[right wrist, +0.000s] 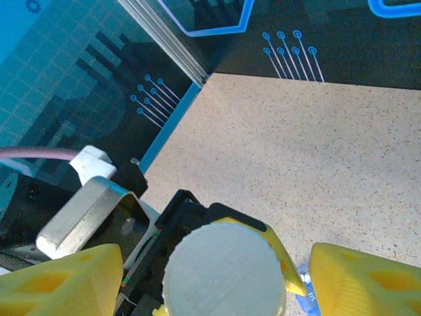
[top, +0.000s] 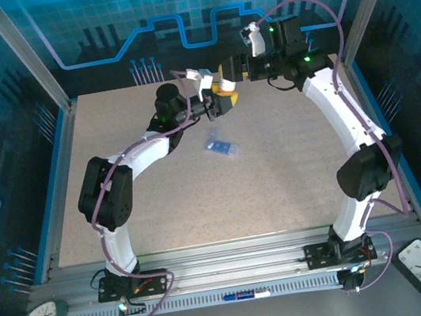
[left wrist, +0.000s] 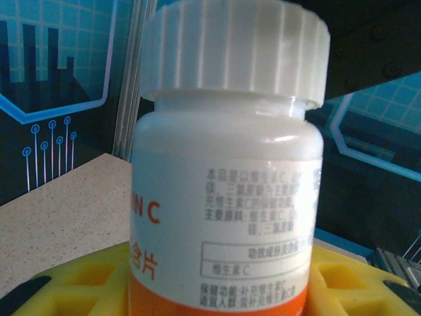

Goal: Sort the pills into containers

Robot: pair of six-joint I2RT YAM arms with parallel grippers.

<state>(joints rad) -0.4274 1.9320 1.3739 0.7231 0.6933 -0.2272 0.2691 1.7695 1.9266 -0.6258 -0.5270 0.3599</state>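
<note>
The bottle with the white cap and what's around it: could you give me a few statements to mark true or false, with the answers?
1. The cap is on the bottle. True.
2. The bottle stands on the table. False: the left tool holds it up off the table.
3. The blue pill box lies on the table, apart from both tools. True.
4. The right tool is clamped on the cap. False: its fingers stand open either side of the cap, with gaps.

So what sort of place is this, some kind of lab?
Probably a robot test cell: two arms bolted at a speckled table, aluminium frame posts, blue circuit-print walls around it.
</note>
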